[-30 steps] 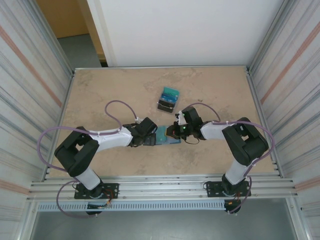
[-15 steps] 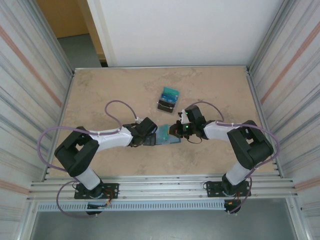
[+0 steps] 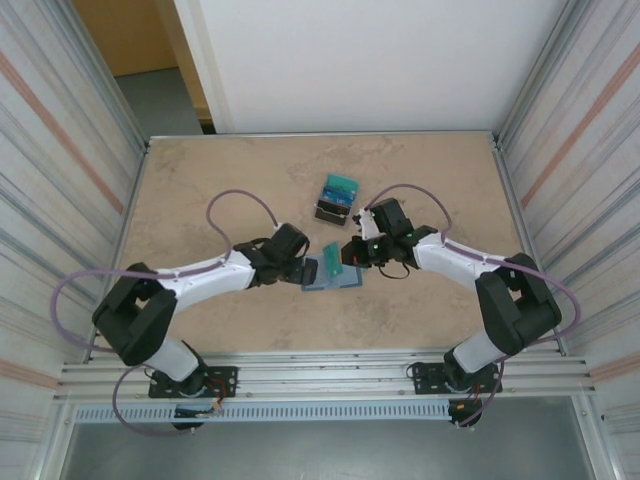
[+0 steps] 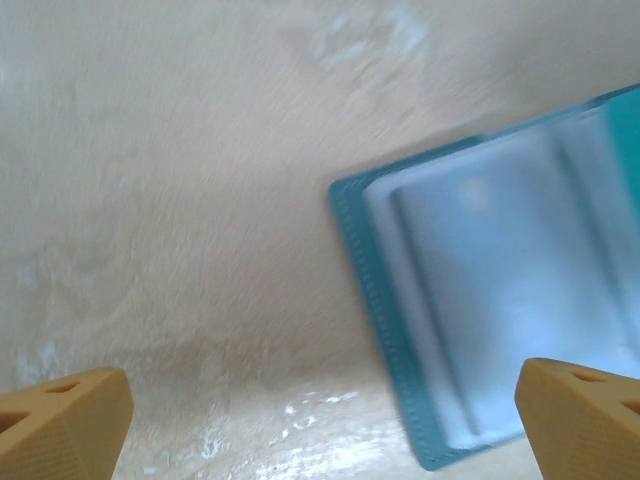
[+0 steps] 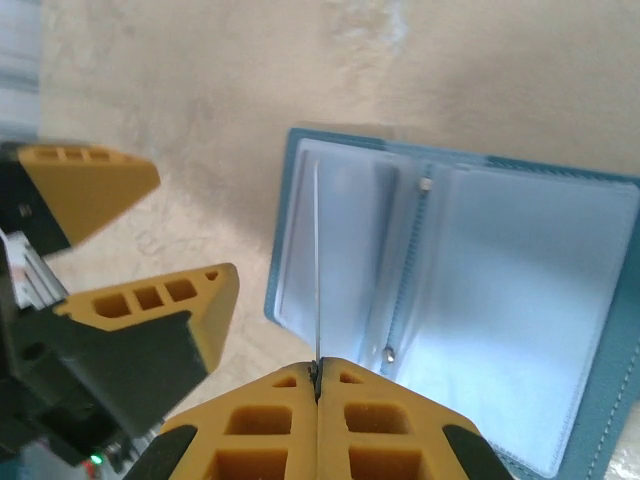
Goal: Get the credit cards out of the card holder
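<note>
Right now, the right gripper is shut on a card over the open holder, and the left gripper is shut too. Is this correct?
Not quite. The left gripper is open, not shut: the left wrist view shows its fingers wide apart, with nothing between them. The rest is correct: the right gripper is shut on a card over the open holder.

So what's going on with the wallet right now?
The right gripper is shut on a teal credit card, holding it on edge over the open card holder, which lies flat on the table. The left gripper hangs open at the holder's edge, gripping nothing. Other teal, blue and black cards sit in a small clear tray farther back.
</note>
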{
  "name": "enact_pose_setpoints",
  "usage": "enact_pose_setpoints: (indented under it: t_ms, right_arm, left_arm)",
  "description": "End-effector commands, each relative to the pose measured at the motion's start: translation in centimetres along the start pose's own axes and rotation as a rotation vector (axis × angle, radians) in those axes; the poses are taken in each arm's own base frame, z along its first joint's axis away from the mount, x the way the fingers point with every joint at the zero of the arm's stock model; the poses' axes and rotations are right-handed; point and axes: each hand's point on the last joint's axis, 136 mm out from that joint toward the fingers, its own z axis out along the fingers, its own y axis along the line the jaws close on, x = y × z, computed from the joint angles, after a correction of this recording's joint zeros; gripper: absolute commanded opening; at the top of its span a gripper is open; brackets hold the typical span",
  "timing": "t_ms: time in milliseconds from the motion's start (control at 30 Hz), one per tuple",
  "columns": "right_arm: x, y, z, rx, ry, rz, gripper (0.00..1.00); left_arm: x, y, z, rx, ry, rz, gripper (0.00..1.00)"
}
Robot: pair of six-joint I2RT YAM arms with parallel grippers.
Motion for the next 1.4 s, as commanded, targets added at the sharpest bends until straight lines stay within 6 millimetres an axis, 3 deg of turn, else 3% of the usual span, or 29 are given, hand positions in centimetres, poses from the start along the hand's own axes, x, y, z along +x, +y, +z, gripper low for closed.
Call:
enact_pose_setpoints:
  t_ms: [0, 67, 133, 200, 433, 700, 867, 1233, 1333, 1367]
  right_arm:
    - [0.4, 2.3, -1.6, 0.016, 0.025, -0.198, 0.0]
    - [0.5, 3.2, -2.0, 0.009, 0.032, -0.263, 0.0]
    - [0.6, 3.8, -2.4, -0.005, 0.042, -0.31, 0.0]
    - [0.7, 4.4, -2.7, -0.027, 0.048, -0.348, 0.0]
    - [1.6, 6.8, -4.5, -0.122, 0.082, -0.491, 0.0]
    - [1.7, 8.2, -6.0, -0.17, 0.095, -0.572, 0.0]
    - [2.1, 9.6, -6.7, -0.235, 0.107, -0.61, 0.0]
    - [1.9, 9.8, -7.4, -0.248, 0.106, -0.634, 0.0]
    - [1.6, 10.0, -7.6, -0.258, 0.093, -0.637, 0.0]
    - [1.5, 10.0, -7.6, -0.261, 0.09, -0.638, 0.0]
  left_arm:
    - [-3.7, -2.6, -3.1, 0.194, -0.115, 0.169, 0.97]
    - [-4.4, -3.4, -4.2, 0.276, -0.148, 0.246, 0.97]
    - [-4.9, -4.5, -5.5, 0.373, -0.186, 0.327, 0.86]
    - [-5.3, -5.1, -6.7, 0.453, -0.221, 0.372, 0.81]
    - [-6.0, -5.7, -10.3, 0.692, -0.317, 0.469, 0.71]
    - [-5.0, -7.8, -10.4, 0.758, -0.272, 0.6, 0.69]
    - [-4.9, -8.5, -9.8, 0.783, -0.243, 0.606, 0.6]
    - [-3.0, -9.9, -11.2, 0.925, -0.194, 0.632, 0.18]
    - [-2.6, -10.0, -11.1, 0.938, -0.18, 0.625, 0.01]
    - [-2.5, -10.0, -11.2, 0.94, -0.18, 0.625, 0.0]
